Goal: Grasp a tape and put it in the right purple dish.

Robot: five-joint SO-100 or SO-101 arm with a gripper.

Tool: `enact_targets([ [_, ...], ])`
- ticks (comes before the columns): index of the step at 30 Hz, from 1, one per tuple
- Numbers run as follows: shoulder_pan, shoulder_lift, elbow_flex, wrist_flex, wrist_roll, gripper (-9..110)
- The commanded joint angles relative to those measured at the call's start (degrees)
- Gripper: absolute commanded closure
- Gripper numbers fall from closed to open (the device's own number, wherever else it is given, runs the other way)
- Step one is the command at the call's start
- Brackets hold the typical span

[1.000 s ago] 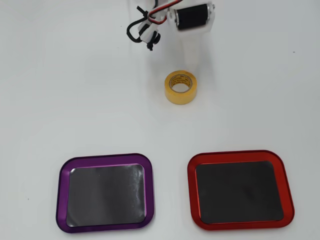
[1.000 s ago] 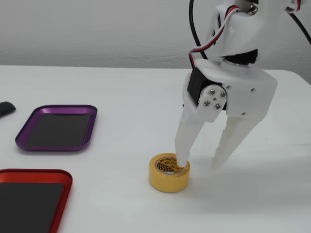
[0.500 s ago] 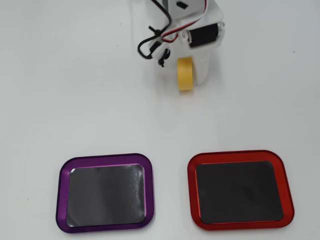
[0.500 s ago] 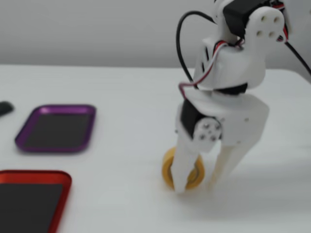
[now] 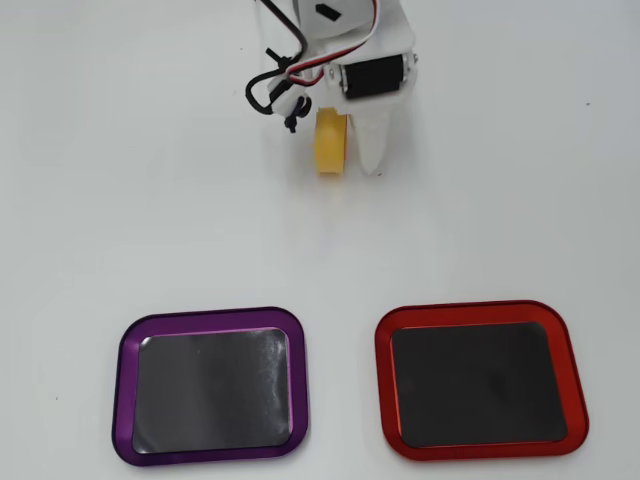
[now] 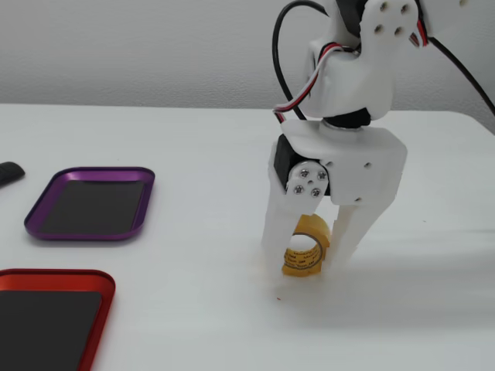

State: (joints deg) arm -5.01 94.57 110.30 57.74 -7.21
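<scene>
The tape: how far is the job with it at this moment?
Done: the gripper is down beside the tape, which stands on edge beside its fingers, on the table or barely off it. In hand: the grasp; whether the fingers already press it is unclear. Left: carrying it to the purple dish, which is empty.

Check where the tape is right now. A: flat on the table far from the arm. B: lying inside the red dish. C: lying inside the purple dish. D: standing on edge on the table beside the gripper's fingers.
D: the tape stands on edge on the white table beside the fingers of the gripper; the purple dish and red dish hold nothing.
</scene>
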Motion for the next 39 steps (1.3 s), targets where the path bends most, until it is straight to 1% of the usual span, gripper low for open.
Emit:
enact_targets([
  [1, -0.1, 0.7, -6.2, 4.6, -0.2, 87],
  [8, 0.8, 0.7, -14.5, 9.9, -0.4, 87],
  [12, 0.8, 0.7, -14.9, 12.0, -2.7, 87],
  [18, 2.5, 0.8, -14.9, 12.5, -2.8, 87],
  [23, 2.0, 5.1, -13.2, 12.6, -3.3, 92],
  [27, 2.0, 12.0, -8.3, 12.6, -4.2, 92],
  [31, 2.7, 17.2, -1.6, 11.8, -8.0, 92],
  [33, 3.0, 19.0, 1.4, 9.7, -8.7, 89],
  [39, 8.1, 19.8, 8.5, 3.0, -10.7, 77],
])
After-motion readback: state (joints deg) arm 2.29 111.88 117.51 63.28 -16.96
